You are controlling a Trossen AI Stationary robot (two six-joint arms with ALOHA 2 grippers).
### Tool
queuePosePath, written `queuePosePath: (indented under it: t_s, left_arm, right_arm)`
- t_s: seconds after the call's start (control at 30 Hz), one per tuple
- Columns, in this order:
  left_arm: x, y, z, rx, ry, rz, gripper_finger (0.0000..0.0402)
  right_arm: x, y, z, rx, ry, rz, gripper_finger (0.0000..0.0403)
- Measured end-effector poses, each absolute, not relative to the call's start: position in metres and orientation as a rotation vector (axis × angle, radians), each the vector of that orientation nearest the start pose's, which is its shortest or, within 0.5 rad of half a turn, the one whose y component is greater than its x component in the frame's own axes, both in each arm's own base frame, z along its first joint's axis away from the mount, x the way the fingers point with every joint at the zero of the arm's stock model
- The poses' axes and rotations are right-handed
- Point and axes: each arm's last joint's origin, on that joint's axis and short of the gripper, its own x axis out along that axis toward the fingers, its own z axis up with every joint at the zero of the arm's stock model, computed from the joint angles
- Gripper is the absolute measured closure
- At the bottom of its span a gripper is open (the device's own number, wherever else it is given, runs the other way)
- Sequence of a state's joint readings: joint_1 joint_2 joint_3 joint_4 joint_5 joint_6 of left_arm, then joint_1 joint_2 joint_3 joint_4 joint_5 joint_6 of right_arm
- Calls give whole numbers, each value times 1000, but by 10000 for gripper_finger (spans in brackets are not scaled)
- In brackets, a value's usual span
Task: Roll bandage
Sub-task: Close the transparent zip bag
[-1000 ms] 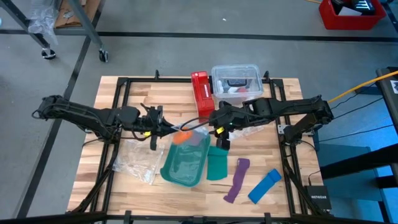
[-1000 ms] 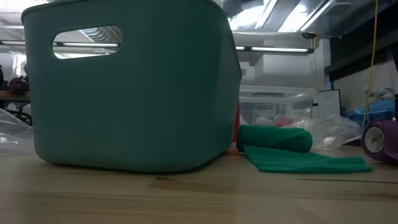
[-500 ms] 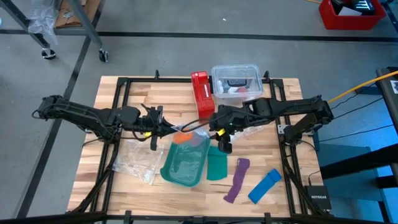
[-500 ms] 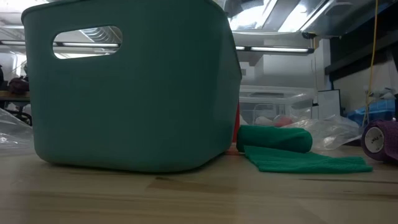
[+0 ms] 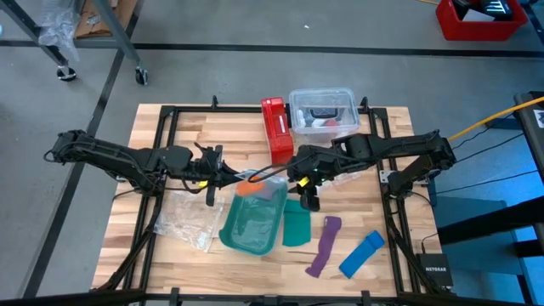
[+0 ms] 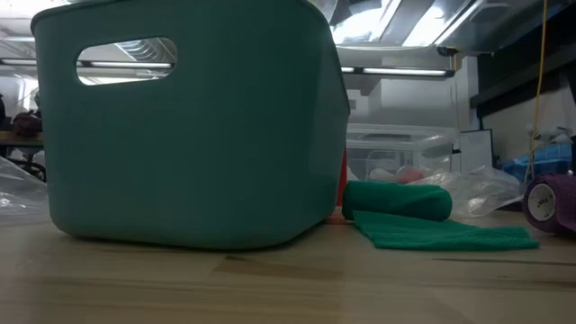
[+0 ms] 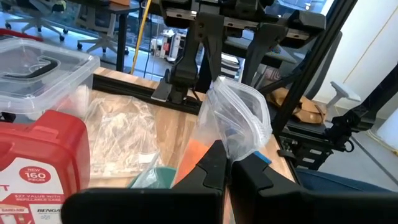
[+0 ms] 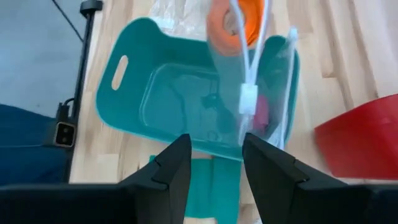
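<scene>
Wooden table [image 5: 170, 127] from above carries a teal bin [image 5: 252, 223], the orange bandage [image 5: 248, 187] at its far rim between left gripper [image 5: 223, 177], pinched on a clear zip bag [image 7: 239, 121], and right gripper [image 5: 299, 176], fingers [image 8: 166, 171] parted.

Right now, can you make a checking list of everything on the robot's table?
Surface: wooden table, dark frame rails.
Job's things: orange bandage seen through a clear bag, over the teal bin.
Clutter: red box, clear lidded tub, green cloth, purple strip, blue strip, crumpled plastic.
Grippers: left gripper jaws shut on the clear bag; right gripper jaws open above the bin.
Cables: yellow cable off the table's right side.
Surroundings: red crate on the floor.
</scene>
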State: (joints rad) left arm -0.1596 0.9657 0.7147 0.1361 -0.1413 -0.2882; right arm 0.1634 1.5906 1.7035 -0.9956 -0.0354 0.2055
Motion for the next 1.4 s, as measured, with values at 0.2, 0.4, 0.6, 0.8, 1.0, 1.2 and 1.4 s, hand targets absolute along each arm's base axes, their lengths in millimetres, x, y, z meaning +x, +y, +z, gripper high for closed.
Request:
queuePosePath:
  t_s: [0.2, 0.4, 0.6, 0.8, 1.0, 1.2, 1.4]
  left_arm:
    - [216, -31, 307, -274, 113, -2, 401]
    - [216, -31, 307, -274, 113, -2, 401]
    - [216, -31, 307, -274, 113, -2, 401]
    - [216, -31, 307, -271, 113, -2, 401]
    - [216, -31, 308, -272, 107, -3, 401]
    - [216, -31, 308, -273, 104, -4, 401]
    - [216, -31, 308, -273, 102, -4, 402]
  right_arm:
    - [319, 52, 380, 104, 883, 29, 255]
    - [321, 52, 382, 104, 859, 24, 268]
    - [323, 52, 383, 107, 835, 27, 320]
    - [323, 52, 383, 107, 837, 27, 372]
    - [323, 52, 383, 106, 838, 26, 394]
    - [322, 52, 383, 106, 844, 27, 383]
    - [322, 52, 382, 105, 850, 26, 396]
